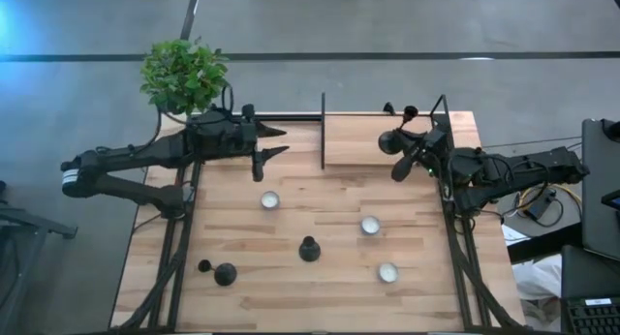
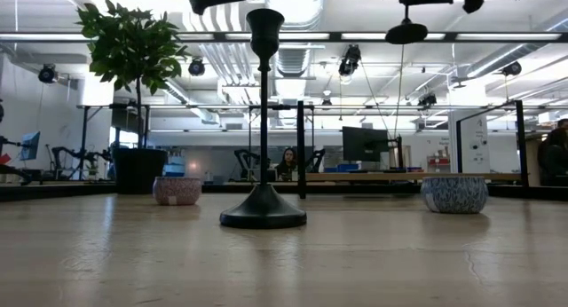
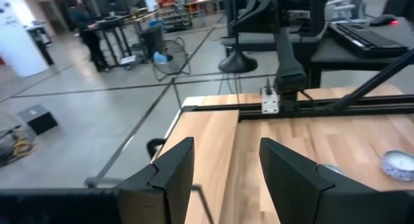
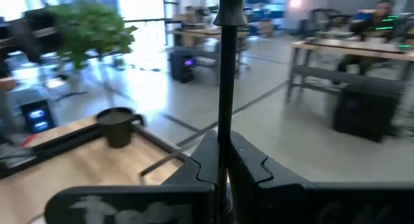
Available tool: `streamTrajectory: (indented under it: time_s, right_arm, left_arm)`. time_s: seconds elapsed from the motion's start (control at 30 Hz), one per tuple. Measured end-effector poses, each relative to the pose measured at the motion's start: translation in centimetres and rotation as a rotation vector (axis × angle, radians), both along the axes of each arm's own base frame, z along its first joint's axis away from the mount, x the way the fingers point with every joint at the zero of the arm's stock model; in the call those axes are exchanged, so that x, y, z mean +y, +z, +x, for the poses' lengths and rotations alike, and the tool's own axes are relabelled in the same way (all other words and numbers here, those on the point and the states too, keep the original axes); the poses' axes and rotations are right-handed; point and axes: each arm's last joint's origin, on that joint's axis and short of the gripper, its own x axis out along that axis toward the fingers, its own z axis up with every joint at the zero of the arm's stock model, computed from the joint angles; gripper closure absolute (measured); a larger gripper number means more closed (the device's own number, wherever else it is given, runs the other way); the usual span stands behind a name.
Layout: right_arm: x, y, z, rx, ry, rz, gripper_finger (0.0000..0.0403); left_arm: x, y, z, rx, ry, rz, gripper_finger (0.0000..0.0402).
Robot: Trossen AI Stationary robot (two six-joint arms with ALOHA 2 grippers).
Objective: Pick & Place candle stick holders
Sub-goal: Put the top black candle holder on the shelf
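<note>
- right gripper (image 1: 399,159) is up by the far right part of the table (image 1: 291,306), clamped tight on the thin stem of one candle stick holder (image 4: 226,88). In the right wrist view the stem runs straight up between the two pinched fingers (image 4: 200,160), and in the high view you can see the round base (image 1: 389,141) hanging off the claw in the air
- left gripper (image 1: 271,141) is at the far left near the potted plant (image 1: 184,74), fingers (image 3: 169,179) partly open, nothing between them, just bare wood underneath
- second candle stick holder (image 1: 309,249) stands upright around the middle of the table; it's the tall one front and centre in the low view (image 2: 264,121)
- third one (image 1: 221,273) is standing upright near the front left edge
- three small round patterned bowls (image 1: 269,199) (image 1: 370,225) (image 1: 387,272) sit scattered around the middle and right
- thin upright divider (image 1: 323,132) at the far edge between the two arms
- no readable brands, labels or writing on anything
</note>
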Motion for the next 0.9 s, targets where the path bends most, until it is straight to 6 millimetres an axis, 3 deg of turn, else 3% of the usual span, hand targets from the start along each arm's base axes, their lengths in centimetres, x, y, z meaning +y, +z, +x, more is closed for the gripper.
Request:
streamTrajectory:
  time_s: [0.2, 0.37, 0.5, 0.77, 0.9]
  right_arm:
    - [0.7, 0.1, -0.1, 0.004, -0.158, -0.030, 0.0393]
    - [1.5, -0.2, 0.1, 0.002, -0.178, -0.030, 0.0393]
    - [1.9, -0.5, 0.3, 0.033, -0.173, -0.049, 0.0393]
    - [1.5, -1.3, -0.4, 0.094, -0.188, -0.052, 0.0392]
    - [0.5, -2.4, -1.2, 0.103, -0.251, -0.005, 0.0392]
  left_arm:
    - [-0.1, -1.1, -1.2, 0.005, 0.037, -0.001, 0.0220]
    - [-0.1, -1.9, -1.2, 0.015, 0.037, -0.026, 0.0220]
    - [-0.2, -3.7, -1.1, 0.052, 0.014, -0.032, 0.0220]
    - [-0.2, -7.2, -2.9, 0.076, 0.072, -0.010, 0.0220]
    - [-0.3, -8.5, -3.5, -0.003, 0.082, 0.005, 0.0220]
